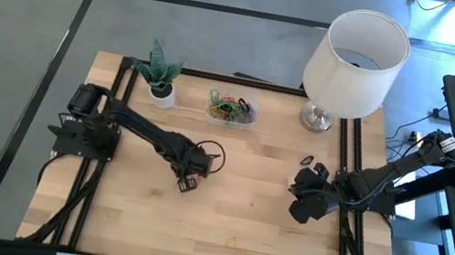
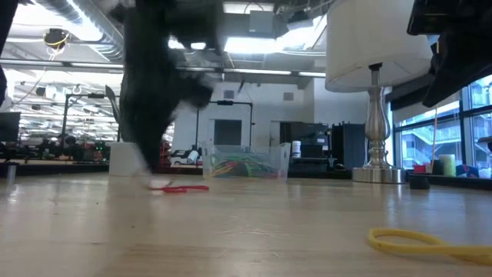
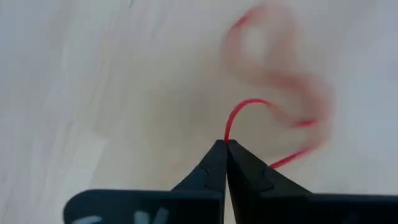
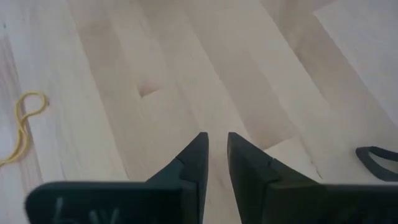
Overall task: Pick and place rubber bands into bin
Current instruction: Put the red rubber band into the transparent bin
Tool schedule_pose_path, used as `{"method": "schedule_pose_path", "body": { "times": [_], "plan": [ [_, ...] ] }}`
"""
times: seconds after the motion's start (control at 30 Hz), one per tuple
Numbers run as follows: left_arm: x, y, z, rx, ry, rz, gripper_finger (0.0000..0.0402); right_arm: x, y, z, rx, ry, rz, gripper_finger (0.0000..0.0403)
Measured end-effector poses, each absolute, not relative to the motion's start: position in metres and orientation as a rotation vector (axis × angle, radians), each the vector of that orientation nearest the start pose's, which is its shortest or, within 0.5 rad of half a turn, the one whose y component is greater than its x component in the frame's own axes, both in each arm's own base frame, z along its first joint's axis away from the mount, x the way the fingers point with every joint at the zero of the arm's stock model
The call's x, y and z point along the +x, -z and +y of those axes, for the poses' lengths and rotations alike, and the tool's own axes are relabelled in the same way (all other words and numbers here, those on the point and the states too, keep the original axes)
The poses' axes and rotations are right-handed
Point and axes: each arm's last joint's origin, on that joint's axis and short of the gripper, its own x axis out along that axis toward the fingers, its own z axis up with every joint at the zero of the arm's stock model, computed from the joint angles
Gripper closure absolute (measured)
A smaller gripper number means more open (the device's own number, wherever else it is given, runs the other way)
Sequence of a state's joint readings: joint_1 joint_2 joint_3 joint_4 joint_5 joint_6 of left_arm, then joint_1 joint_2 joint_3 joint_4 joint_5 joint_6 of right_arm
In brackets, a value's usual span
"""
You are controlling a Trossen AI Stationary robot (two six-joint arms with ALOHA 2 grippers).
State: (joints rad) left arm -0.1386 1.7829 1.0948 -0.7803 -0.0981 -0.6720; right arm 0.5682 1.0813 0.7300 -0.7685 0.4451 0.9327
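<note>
Near the middle of the wooden table (image 1: 229,230), a bit toward the left arm's side, the left gripper (image 3: 225,146) is pinched fully closed with a red rubber band (image 3: 245,106) caught right at its fingertips; the rest of that loop trails off blurry over the wood, so how much of it is off the surface is hard to say. From table height the same red band (image 2: 181,188) looks like it's lying low against the tabletop under the blurred dark arm. Over by the right edge of the table the right gripper (image 4: 216,146) hovers with its fingers only a sliver apart, nothing between them, just bare wood underneath. A yellow rubber band (image 4: 22,127) lies flat on the table off to one side of it, twisted into a long loop, and the low camera catches that yellow band (image 2: 423,242) close up. A black rubber band (image 4: 376,155) peeks in at the frame edge of the right wrist view. The clear bin (image 1: 232,108) sits at the far edge of the table, between the small potted plant (image 1: 160,75) and the lamp (image 1: 355,56), already holding a tangle of green, red and dark bands. The red band in the pinch is well apart from the bin.
</note>
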Motion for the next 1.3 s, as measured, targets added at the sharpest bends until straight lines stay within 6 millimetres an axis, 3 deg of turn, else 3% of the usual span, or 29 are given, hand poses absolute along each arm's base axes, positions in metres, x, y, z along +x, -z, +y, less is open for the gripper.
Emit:
{"method": "schedule_pose_path", "body": {
  "times": [0.2, 0.37, 0.53, 0.7, 0.87, 1.0, 1.3],
  "plan": [
    [0.333, -0.219, -0.043, -0.321, -0.495, 1.220, 0.0400, 0.165, -0.222, 0.090, 0.267, 0.343, 0.918, 0.0339],
    [0.350, -0.270, -0.034, -0.244, -0.482, 1.097, 0.0400, 0.163, -0.200, 0.089, 0.281, 0.308, 0.892, 0.0346],
    [0.361, -0.307, -0.008, -0.193, -0.514, 0.976, 0.0400, 0.161, -0.170, 0.090, 0.384, 0.182, 0.819, 0.0378],
    [0.364, -0.330, 0.034, -0.143, -0.552, 0.908, 0.0400, 0.152, -0.148, 0.085, 0.485, 0.133, 0.724, 0.0396],
    [0.366, -0.333, 0.080, -0.119, -0.562, 0.865, 0.0400, 0.146, -0.133, 0.076, 0.552, 0.175, 0.707, 0.0384],
    [0.375, -0.320, 0.114, -0.101, -0.528, 0.857, 0.0400, 0.146, -0.129, 0.070, 0.553, 0.208, 0.708, 0.0388],
    [0.400, -0.261, 0.169, -0.099, -0.440, 0.914, 0.0400, 0.153, -0.128, 0.047, 0.583, 0.377, 0.651, 0.0397]
  ]
}}
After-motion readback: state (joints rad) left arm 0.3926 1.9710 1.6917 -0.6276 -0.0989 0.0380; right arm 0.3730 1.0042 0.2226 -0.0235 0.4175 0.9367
